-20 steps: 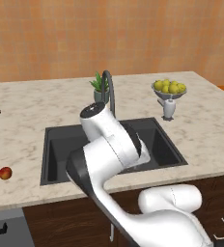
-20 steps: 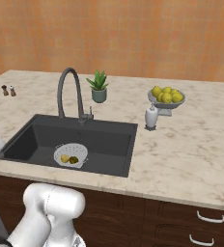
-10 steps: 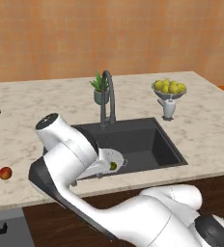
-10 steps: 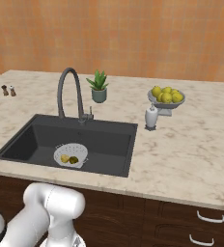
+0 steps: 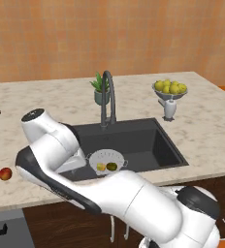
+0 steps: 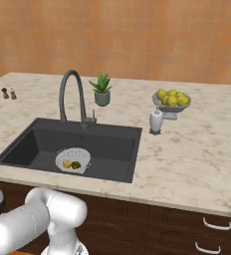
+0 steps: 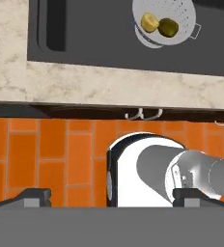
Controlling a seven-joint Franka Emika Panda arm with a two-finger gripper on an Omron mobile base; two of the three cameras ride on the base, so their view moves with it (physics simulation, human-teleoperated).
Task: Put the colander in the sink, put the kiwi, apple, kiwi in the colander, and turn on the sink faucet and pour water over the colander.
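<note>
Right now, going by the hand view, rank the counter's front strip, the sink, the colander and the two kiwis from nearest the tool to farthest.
1. Counter front strip: just ahead of the open tool.
2. Sink: beyond that strip.
3. Colander: in the sink, upper right of the view.
4. Yellowish kiwi and dark green kiwi: side by side inside the colander, too close to call.

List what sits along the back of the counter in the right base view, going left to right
Two small shakers → sink faucet → potted plant → white bottle → bowl of yellow fruit.
</note>
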